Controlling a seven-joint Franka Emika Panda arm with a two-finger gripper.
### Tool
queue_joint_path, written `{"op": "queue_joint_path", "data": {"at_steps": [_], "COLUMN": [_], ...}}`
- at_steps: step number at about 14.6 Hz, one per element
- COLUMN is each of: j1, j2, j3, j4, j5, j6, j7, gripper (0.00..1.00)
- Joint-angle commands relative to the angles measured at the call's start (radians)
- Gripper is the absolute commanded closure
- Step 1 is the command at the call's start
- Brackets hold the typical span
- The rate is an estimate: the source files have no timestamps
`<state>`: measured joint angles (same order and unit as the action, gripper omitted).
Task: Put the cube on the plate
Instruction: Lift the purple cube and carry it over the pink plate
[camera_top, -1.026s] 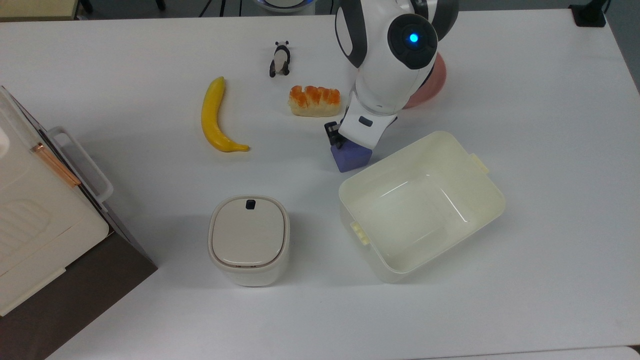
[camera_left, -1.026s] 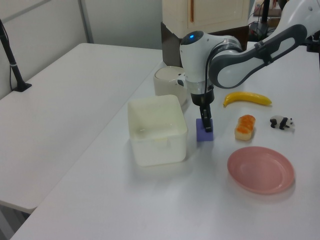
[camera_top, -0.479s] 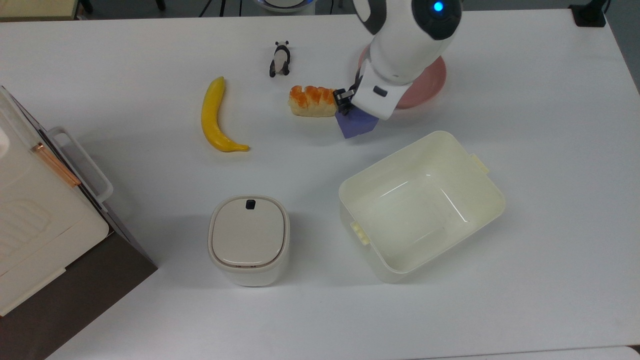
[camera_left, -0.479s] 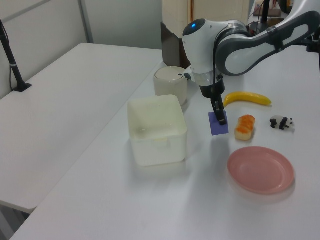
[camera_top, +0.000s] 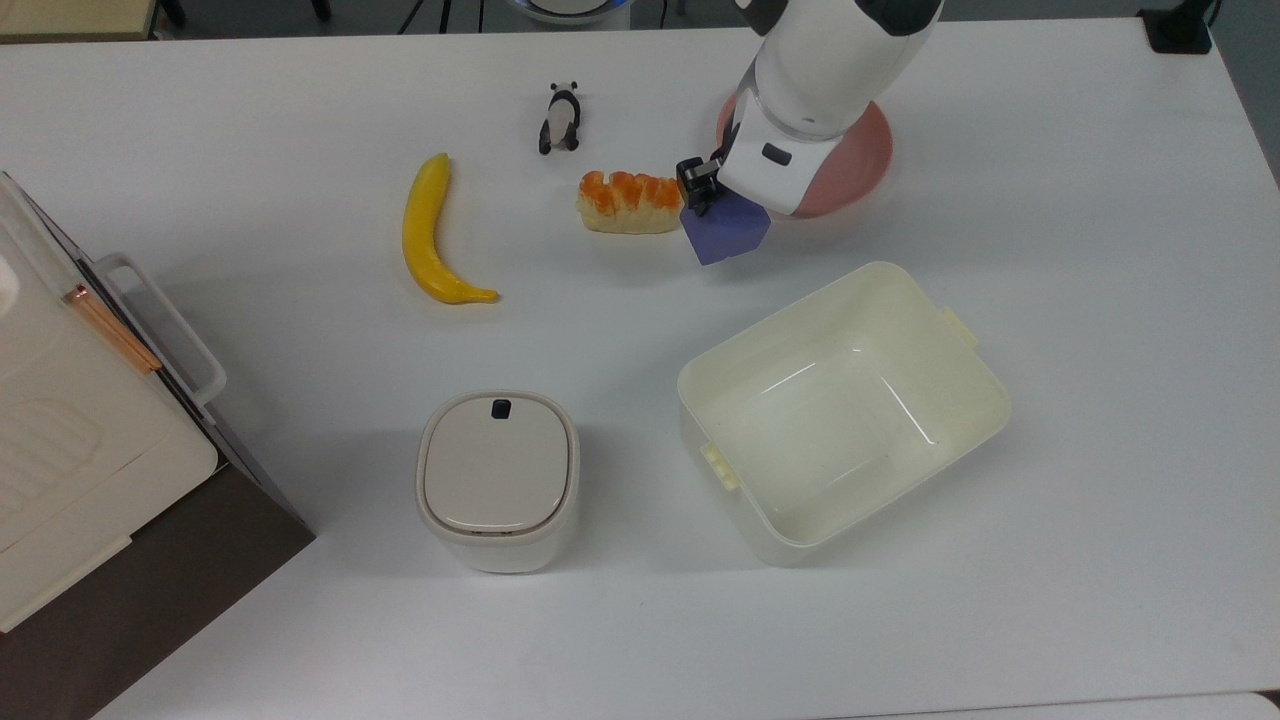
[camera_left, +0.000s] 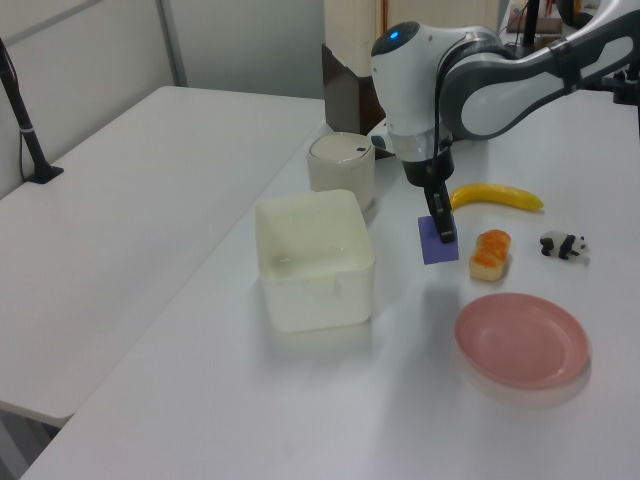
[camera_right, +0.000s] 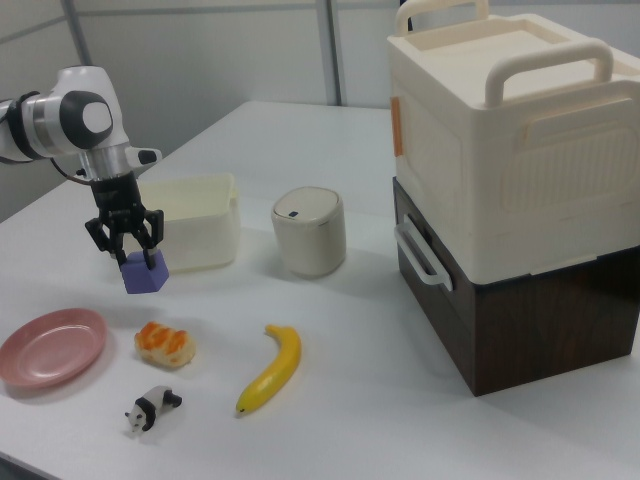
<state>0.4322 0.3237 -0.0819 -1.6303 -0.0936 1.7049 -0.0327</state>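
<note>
The hand (camera_right: 128, 250) is pinching the cube (camera_right: 145, 272) from above, fingers closed on its upper part, and the cube hangs clear of the worktop (camera_top: 1050, 300); its shadow on the surface in the left view suggests a fair gap beneath it. In the top view the cube (camera_top: 727, 232) sits just beside the bread (camera_top: 629, 201) and short of the plate (camera_top: 862, 170), with the arm covering much of the plate from above. In the left view the cube (camera_left: 437, 240) is near the bread (camera_left: 490, 254) and the plate (camera_left: 522, 340) lies apart from it, nearer the camera; in the right view the plate (camera_right: 52, 346) is toward the right view's lower left of the cube. The step in hand looks like the carry toward the plate. To do it well, keep the height until the cube is over the plate's flat middle rather than its raised rim, since a cube set on the rim would likely tip or slide off. The path should stay off the bread and the tub (camera_top: 840, 410) on either side. The cube hangs slightly turned in the grip, so lower slowly, let its bottom face meet the plate, then spread the fingers and lift straight up to avoid dragging it.
</note>
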Motion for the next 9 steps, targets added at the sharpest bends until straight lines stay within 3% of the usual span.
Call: {"op": "queue_joint_path", "data": {"at_steps": [1, 4, 9], "j1": [0.008, 0.016, 0.066], "j2": [-0.055, -0.101, -0.227], "j3": [-0.007, -0.006, -0.004], "j4": [-0.022, -0.068, -0.244], "j5": [-0.009, -0.003, 0.000], "j6": [-0.016, -0.011, 0.073], "j7": [0.008, 0.011, 0.034], "gripper": [0.56, 0.56, 0.56]}}
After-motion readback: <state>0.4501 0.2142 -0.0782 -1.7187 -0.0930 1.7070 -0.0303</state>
